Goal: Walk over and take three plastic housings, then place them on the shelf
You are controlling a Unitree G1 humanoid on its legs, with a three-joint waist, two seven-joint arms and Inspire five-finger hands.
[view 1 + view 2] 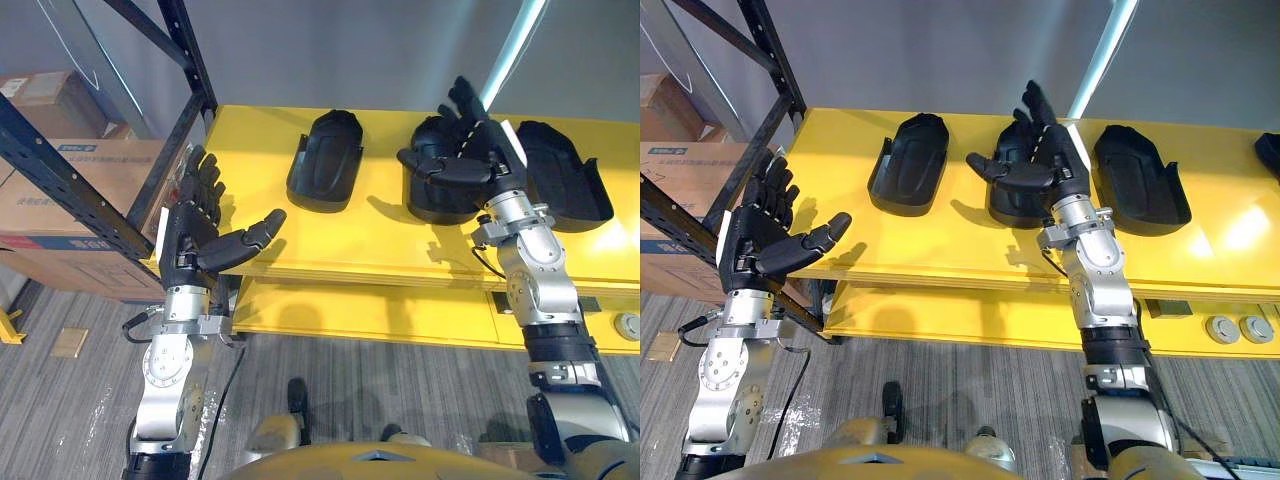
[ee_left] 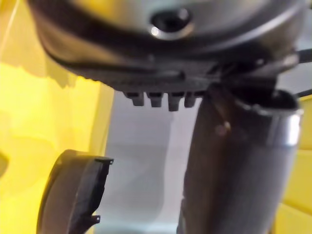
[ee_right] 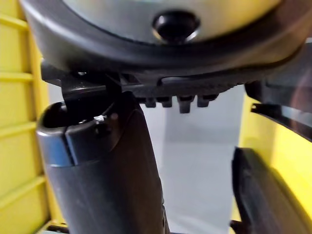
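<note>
Nearest to my camera is the left hand [image 1: 190, 232], raised at the near left corner of the yellow table [image 1: 380, 245], beside the black rack post [image 1: 60, 175]. Its fingers are straight and spread, the thumb stands out to the side, and it holds nothing.

Further in, my right hand [image 1: 1040, 160] is over the middle housing [image 1: 430, 195]. Its fingers are also straight and its thumb points sideways above the part; I see no grip on it, and I cannot tell if the palm touches it. At least four black plastic housings lie in a row on the yellow top: the left housing [image 1: 908, 162], the middle one under my hand, the right housing [image 1: 1138, 178] just beside it, and another partly in view at the far right edge. A cardboard box [image 1: 85, 190] sits behind the rack.

In my judgement the risk is in the closing. The middle and right housings are very near to each other, so spread fingers may push the neighbour along the smooth top or catch both parts. The shell is curved, so a shallow pinch could let it slip. My left hand is also close to the rack post and could hit it if it swings outward.
</note>
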